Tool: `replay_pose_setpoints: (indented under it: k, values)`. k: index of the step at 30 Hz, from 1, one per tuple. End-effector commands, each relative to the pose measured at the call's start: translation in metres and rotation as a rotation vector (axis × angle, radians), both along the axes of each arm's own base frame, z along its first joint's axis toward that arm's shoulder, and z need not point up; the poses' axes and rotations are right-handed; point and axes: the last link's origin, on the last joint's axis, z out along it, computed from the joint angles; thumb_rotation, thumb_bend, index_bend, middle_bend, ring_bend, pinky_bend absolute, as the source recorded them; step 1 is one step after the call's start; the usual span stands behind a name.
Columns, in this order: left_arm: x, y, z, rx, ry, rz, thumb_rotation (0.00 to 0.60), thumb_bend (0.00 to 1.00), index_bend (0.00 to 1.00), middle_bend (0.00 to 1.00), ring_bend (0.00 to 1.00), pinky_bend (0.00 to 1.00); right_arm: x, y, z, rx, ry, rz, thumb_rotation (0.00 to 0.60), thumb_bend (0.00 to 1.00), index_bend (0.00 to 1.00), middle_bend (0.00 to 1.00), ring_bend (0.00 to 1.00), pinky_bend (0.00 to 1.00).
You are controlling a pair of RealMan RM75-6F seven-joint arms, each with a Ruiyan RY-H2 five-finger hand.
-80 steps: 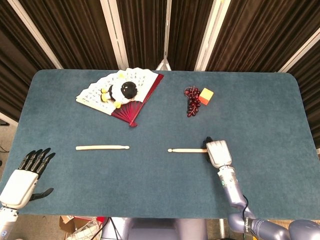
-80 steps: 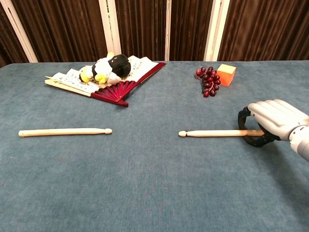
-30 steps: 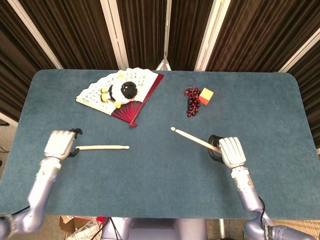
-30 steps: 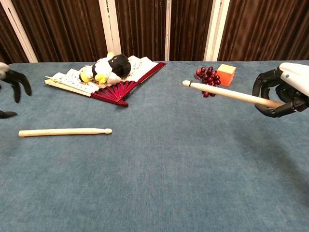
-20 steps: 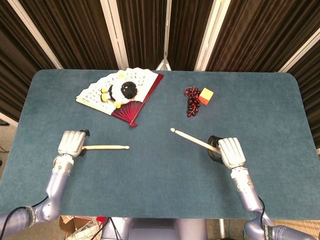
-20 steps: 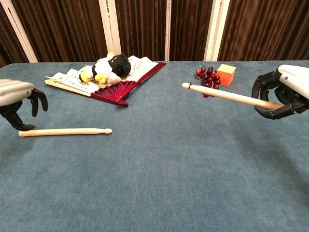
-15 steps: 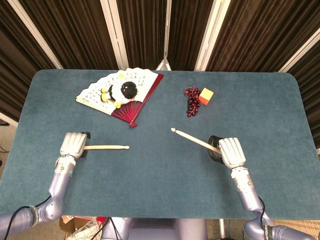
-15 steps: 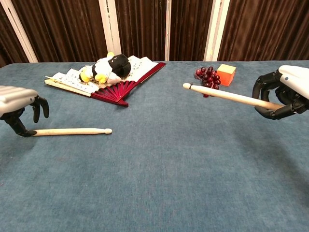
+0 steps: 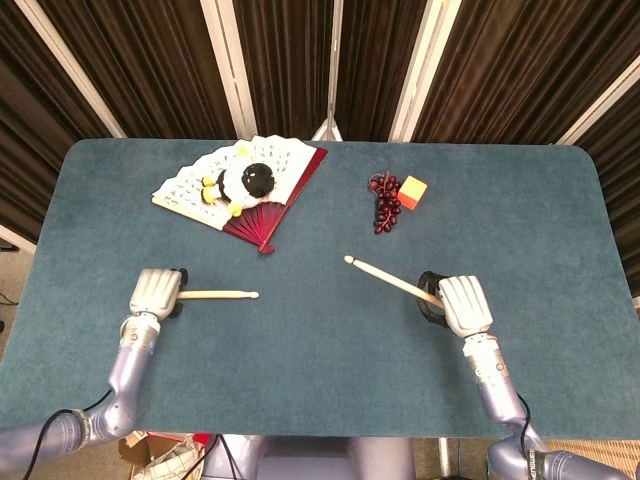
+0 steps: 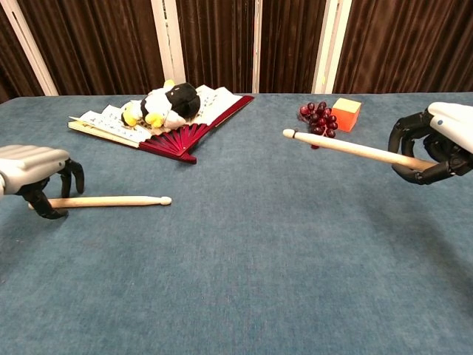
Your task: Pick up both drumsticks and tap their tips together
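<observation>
The butt of the drumstick on the tabletop (image 10: 111, 200) is hidden under the left hand (image 10: 33, 171), so whether its fingers (image 10: 72, 177) touch the wood cannot be told. That hand runs off the chest view's left edge. The right hand (image 10: 436, 144) is cut by the right edge, its fingers covering the raised drumstick's (image 10: 347, 148) handle end.

Table (image 9: 520, 200), blue-green cloth cover. Open paper fan (image 9: 268, 178), red ribs, far left, lying flat. Plush penguin toy (image 9: 243, 183) lying on fan. Dark red grape bunch (image 9: 384, 203) far centre-right, orange-yellow cube (image 9: 412, 191) touching its right side. Dark curtains (image 10: 103, 44) behind.
</observation>
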Motion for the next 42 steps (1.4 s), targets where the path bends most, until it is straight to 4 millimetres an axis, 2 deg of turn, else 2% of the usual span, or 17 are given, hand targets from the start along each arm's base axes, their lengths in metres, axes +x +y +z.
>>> replay_pose_setpoints:
  k: [1,7,10,16,22,28,34,42]
  values:
    - [0.001,-0.001,-0.005,-0.009,-0.002,-0.004,0.6,0.44,0.42,0.45,0.77,0.91,0.0,0.0,0.0,0.001,0.002,0.001,0.6,0.53,0.87,0.77,0.81,0.8]
    - [0.007,-0.003,-0.011,-0.016,-0.019,-0.022,0.6,0.54,0.58,0.66,0.79,0.92,0.0,0.0,-0.001,0.002,0.004,0.002,0.6,0.53,0.87,0.77,0.81,0.8]
    - [0.008,-0.005,-0.012,-0.012,-0.025,-0.031,0.6,0.58,0.64,0.73,0.8,0.92,0.0,0.001,-0.001,0.003,0.005,0.002,0.6,0.53,0.87,0.77,0.81,0.8]
    - [0.011,-0.007,-0.008,0.01,-0.042,-0.061,0.6,0.62,0.69,0.78,0.81,0.93,0.001,0.002,-0.001,0.003,0.003,0.005,0.6,0.53,0.87,0.77,0.81,0.8]
    - [0.027,-0.004,0.004,0.054,-0.093,-0.128,0.6,0.62,0.69,0.78,0.81,0.93,0.004,0.004,-0.001,0.0,-0.007,0.011,0.6,0.53,0.87,0.77,0.81,0.8]
    - [0.064,0.002,0.026,0.11,-0.189,-0.241,0.6,0.62,0.69,0.78,0.81,0.93,0.018,-0.002,0.004,-0.032,-0.07,0.019,0.6,0.53,0.87,0.77,0.81,0.8]
    - [0.119,0.001,0.047,0.137,-0.31,-0.393,0.6,0.62,0.69,0.78,0.81,0.93,0.037,-0.005,0.004,-0.037,-0.089,0.048,0.6,0.53,0.87,0.77,0.81,0.8]
    - [0.168,-0.008,0.051,0.13,-0.42,-0.496,0.6,0.62,0.69,0.78,0.81,0.93,0.066,-0.008,0.009,-0.056,-0.136,0.08,0.6,0.53,0.87,0.77,0.81,0.8]
